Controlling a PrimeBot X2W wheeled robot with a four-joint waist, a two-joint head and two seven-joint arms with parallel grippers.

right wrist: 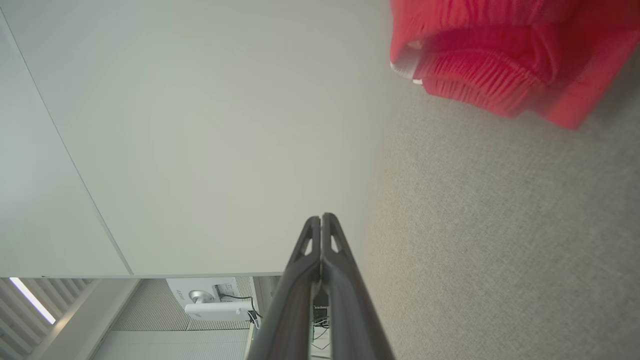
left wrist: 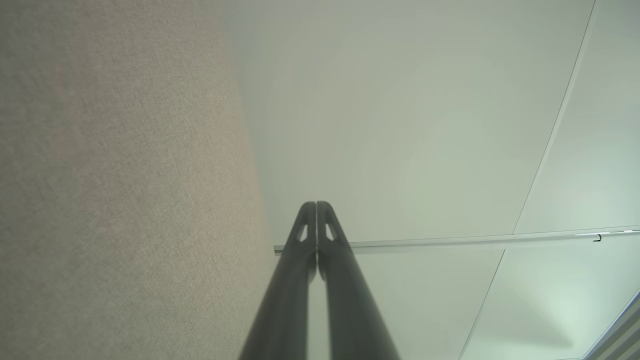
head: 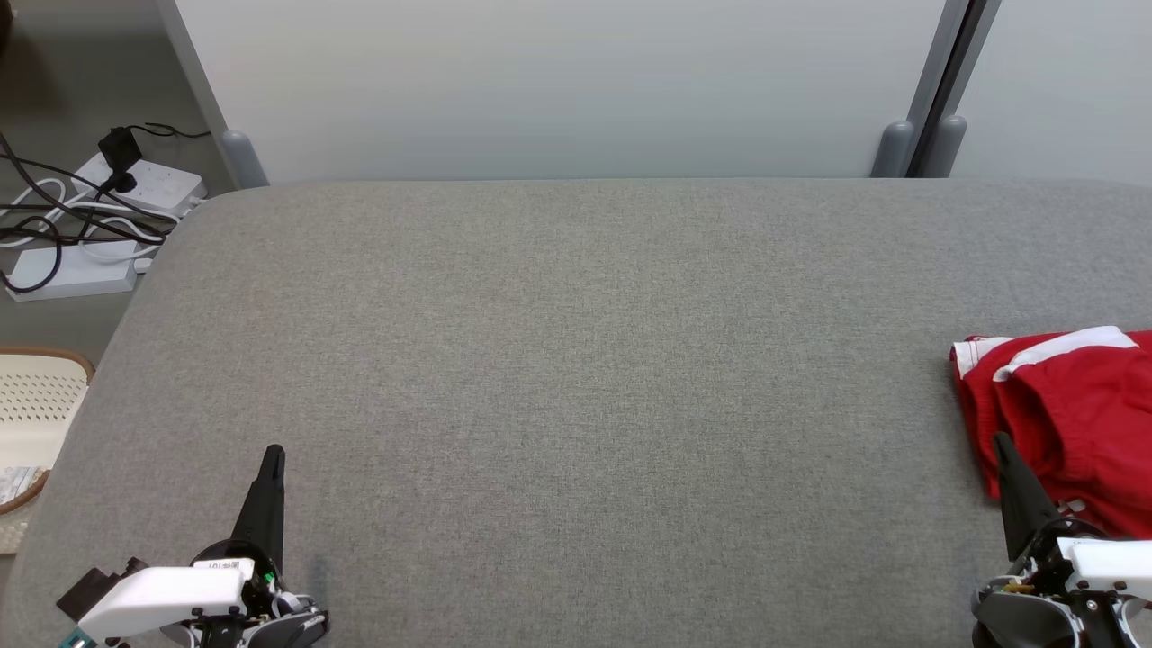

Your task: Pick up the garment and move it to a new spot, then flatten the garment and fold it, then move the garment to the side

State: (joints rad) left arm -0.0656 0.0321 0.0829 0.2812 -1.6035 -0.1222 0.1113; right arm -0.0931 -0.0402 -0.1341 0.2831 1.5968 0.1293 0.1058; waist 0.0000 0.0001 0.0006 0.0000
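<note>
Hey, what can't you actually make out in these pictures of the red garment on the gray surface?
Red garment: the head view's right edge cuts it off, so its full outline is unknown.
Its near corner, head view: hidden behind the right hand.
Right wrist view: garment blurred and cropped by the top edge.
Basket: cut by the left edge; contents unclear.

Head camera looks down over the table [head: 576, 378]; low wrist cameras sight past left gripper [left wrist: 316, 203] and right gripper [right wrist: 320, 216] to the shared far wall [head: 576, 90].

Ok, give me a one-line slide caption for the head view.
Red garment lies at the right edge of the grey table; left gripper and right gripper shut, holding nothing.
</note>
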